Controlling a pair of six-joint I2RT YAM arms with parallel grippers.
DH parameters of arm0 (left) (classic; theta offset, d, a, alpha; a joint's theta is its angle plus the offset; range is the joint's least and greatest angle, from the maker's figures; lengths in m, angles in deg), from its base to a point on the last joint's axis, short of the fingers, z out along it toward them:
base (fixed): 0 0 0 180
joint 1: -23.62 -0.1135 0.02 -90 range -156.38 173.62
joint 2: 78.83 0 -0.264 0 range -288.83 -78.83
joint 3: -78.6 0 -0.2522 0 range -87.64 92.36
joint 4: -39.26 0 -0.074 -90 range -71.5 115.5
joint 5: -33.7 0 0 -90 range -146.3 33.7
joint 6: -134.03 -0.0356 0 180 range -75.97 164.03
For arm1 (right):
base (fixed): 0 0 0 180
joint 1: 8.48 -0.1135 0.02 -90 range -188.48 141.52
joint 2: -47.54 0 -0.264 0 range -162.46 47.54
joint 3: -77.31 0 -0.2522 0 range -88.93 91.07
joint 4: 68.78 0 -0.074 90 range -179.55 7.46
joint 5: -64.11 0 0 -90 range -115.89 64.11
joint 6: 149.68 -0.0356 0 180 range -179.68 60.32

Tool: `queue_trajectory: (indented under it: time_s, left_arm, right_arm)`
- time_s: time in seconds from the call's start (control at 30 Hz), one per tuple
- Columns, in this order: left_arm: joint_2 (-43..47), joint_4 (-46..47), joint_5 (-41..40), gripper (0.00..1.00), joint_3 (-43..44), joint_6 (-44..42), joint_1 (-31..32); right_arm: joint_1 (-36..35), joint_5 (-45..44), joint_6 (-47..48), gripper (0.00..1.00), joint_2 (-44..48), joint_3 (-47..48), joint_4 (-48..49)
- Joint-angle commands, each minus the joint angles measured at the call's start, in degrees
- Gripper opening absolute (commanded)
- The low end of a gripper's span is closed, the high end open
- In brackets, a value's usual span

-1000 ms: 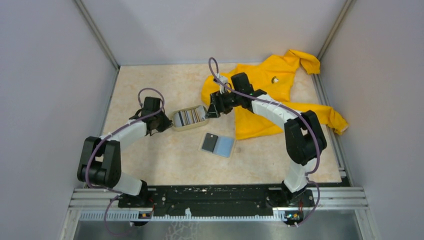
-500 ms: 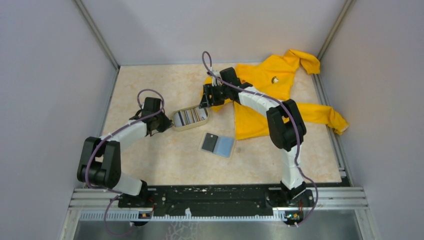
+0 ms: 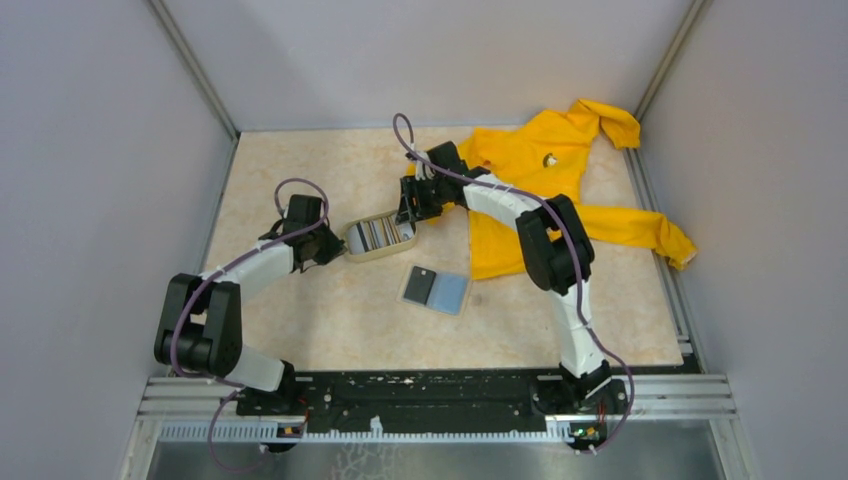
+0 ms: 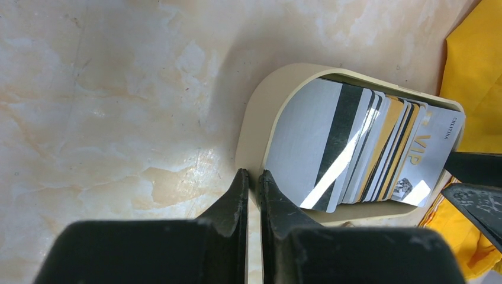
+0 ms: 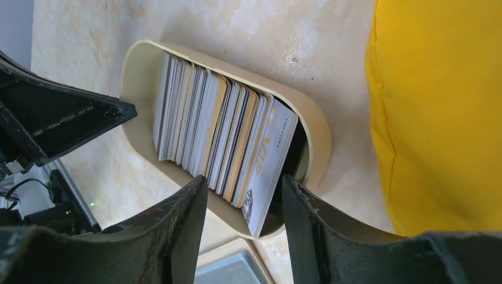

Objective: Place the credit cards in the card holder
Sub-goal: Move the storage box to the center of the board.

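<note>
While the dark grey card [image 3: 420, 285] and the light blue card [image 3: 452, 292] lie flat on the table [image 3: 300, 320], side by side and near the holder on its near side, neither is in hand; whether they overlap cannot be told. Item: card holder [image 4: 260, 112], cream, oval, mid-table, packed with a row of upright cards [image 5: 201, 112]. Item: left gripper [image 4: 253, 174], fingers all but together, pinched on the holder's left end wall, apparently bracing it. Item: right gripper [image 5: 244, 179], fingers apart, holding nothing, poised over the holder's right end and straddling the outermost card, marked VIP [image 5: 269, 157]. Item: yellow garment [image 3: 560, 170], far right, just beside the holder. Step judged: holder steadied, pickup not yet begun. Next move likely calls for the right gripper to close on the VIP card and raise it from the crowded row without dragging its neighbour.
</note>
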State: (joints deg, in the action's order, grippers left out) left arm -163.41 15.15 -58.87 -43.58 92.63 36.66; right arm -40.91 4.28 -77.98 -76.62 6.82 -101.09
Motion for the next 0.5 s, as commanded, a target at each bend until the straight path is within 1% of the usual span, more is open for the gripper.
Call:
queue_trajectory:
  time_s: [0.0,0.13,0.23,0.47]
  left_arm:
    - [-0.1,2.29,4.07,0.1,0.18,1.33,0.59]
    - [0.16,2.44,4.59,0.1,-0.11,1.42,0.74]
    - [0.26,2.52,4.83,0.1,-0.02,1.41,1.06]
    - [0.24,2.71,5.63,0.09,0.43,1.24,1.38]
  right_arm:
    - [-1.84,-3.52,-0.51,0.5,-1.43,4.04,-1.27]
    - [-2.77,-6.83,-1.16,0.53,-2.97,6.08,-3.71]
    - [-2.9,-7.47,-1.67,0.54,-4.01,6.94,-4.37]
    - [-3.71,-1.36,-3.4,0.54,-6.63,8.38,-4.16]
